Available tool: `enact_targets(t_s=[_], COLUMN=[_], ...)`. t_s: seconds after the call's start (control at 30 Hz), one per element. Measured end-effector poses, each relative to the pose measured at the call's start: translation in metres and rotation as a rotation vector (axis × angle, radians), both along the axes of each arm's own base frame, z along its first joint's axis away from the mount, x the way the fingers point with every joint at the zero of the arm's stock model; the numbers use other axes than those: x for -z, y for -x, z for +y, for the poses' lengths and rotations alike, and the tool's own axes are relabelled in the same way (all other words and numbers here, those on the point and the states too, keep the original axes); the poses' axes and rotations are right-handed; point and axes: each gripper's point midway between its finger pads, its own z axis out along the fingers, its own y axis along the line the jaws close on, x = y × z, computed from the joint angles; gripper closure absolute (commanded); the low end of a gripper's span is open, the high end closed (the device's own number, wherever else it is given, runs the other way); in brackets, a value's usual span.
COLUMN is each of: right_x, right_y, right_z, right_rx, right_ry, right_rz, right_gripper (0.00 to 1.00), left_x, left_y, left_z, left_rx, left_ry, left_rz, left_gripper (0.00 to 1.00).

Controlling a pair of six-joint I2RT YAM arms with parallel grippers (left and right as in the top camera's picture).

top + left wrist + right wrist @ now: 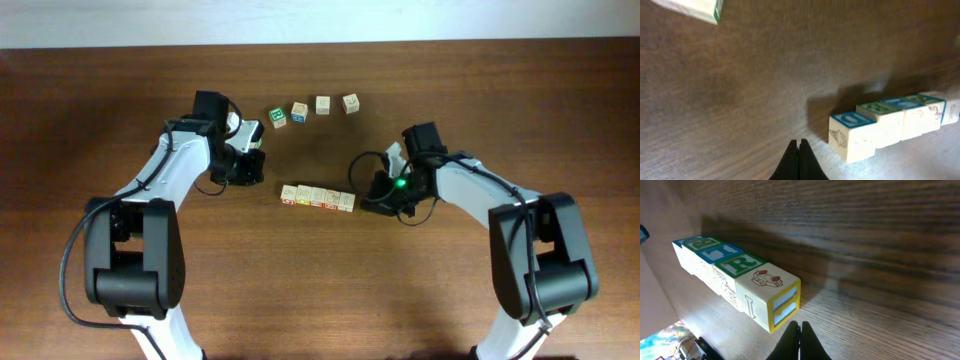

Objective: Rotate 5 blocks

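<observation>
Wooden table [500, 100], overhead: the joined line of blocks [318, 197] lies mid-frame, between my left gripper [258, 168] and right gripper [368, 195], five loose cubes [312, 107] above it. Left wrist: my fingers pressed together, holding nothing, line at lower right. Right wrist: fingers closed, empty, the line's yellow-edged end just up-left of the tips.

My left arm [180, 160] and right arm [480, 185] are white tubes joined by bulky black motor housings [135, 250]. A thin black cable [68, 270] loops near each base. My left gripper [798, 143] and right gripper [799, 324] are black, with fingers [790, 165] tapering to slim points. A green light [400, 184] glows on my right wrist.
</observation>
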Motion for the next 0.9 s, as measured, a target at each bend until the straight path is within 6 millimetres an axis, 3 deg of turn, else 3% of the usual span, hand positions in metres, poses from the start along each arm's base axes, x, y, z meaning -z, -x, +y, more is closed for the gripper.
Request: enact_targets(t_s=[0.2, 0.47, 0.9], right_x=[0.005, 0.005, 0.003], right_y=[-0.002, -0.004, -0.014], right_z=[-0.005, 0.006, 0.007], right_rx=[0.029, 0.014, 0.002], right_ry=[0.04, 0.046, 0.047], right_rz=[0.006, -0.028, -0.085], right_gripper=[0.95, 0.96, 0.95], left_x=[0.02, 0.019, 0.024], left_y=[0.012, 0.018, 0.036], left_z=[-0.004, -0.033, -0.041], left_rx=[0.009, 0.08, 0.049], left_ry=[0.016, 0.038, 0.025], left_rz=[0.01, 0.0, 0.08], left_gripper=[1.0, 1.0, 1.0])
